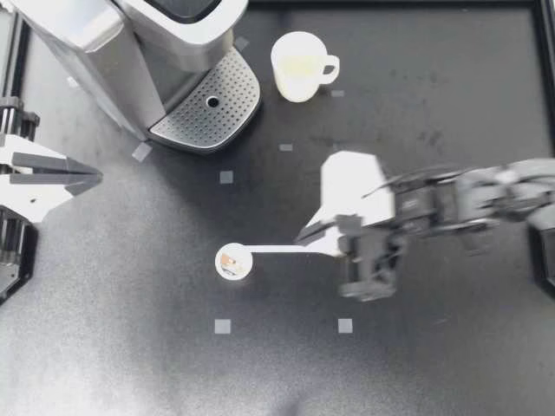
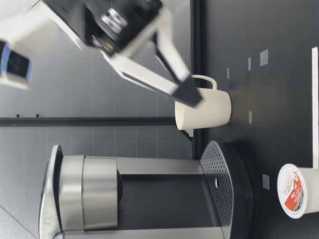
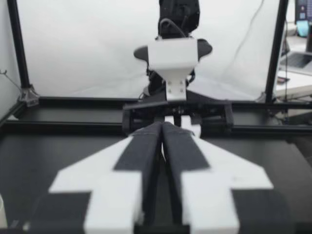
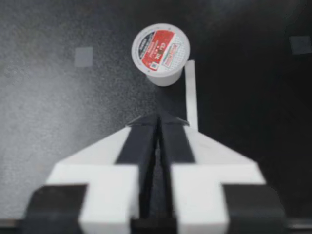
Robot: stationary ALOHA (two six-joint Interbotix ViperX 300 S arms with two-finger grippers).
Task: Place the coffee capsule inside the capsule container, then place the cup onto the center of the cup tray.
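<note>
Closed on nothing, my right gripper hangs over the table, fingers pressed together, with the coffee capsule just beyond their tips at 8 o'clock in the top view. The capsule stands upright on the dark surface, foil lid up, touching the end of a white tape strip. At its 12 o'clock lies the perforated cup tray of the coffee machine, its dotted plate fully in view. The cup stands upright on the table at the tray's 2 o'clock, handle toward 3, only its pale inside showing. My left gripper, also closed and holding nothing, sits at the 9 o'clock edge. Black frame rails ring the table. The capsule is well apart from them, with open surface toward 6 o'clock marked by small tape squares.
</note>
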